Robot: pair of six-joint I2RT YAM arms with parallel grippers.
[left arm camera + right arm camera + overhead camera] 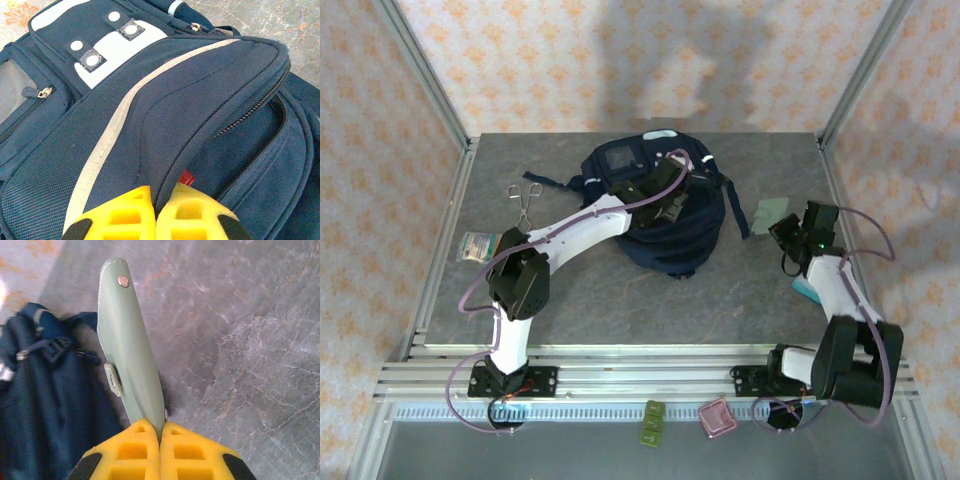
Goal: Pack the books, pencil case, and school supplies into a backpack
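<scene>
Packet (478,245): small and clear-wrapped, lying at the left edge of the worktop (740,300).
Scissors (525,197): metal, handles toward the far left corner, just beyond the packet.
Left tool (670,203): clenched on the backpack's fabric. In the left wrist view its yellow fingers (125,215) meet, with a fold of the navy flap pinched between them (156,200).
Backpack (665,245): at the middle of the worktop toward the far edge, grey panel facing the far side. The pinched flap with its pale stripe (100,150) is held above an unzipped pocket.
Red item (186,176): a small scrap of red in the pocket gap, just under the flap and right beside the left tool's fingertips. What it is cannot be told.
Pencil case (772,212): pale grey-green, oblong with a rounded end and metal snaps (131,355). It is gripped edge-on near the right edge, just beside the backpack's right side (40,405).
Right tool (783,228): clamped on the near end of the pencil case, yellow fingers closed on it (160,432).
Teal object (807,290): at the right edge, partly under the right arm.
Near rail: a green piece (652,420) and a pink piece (717,417) lie between the arm bases.
</scene>
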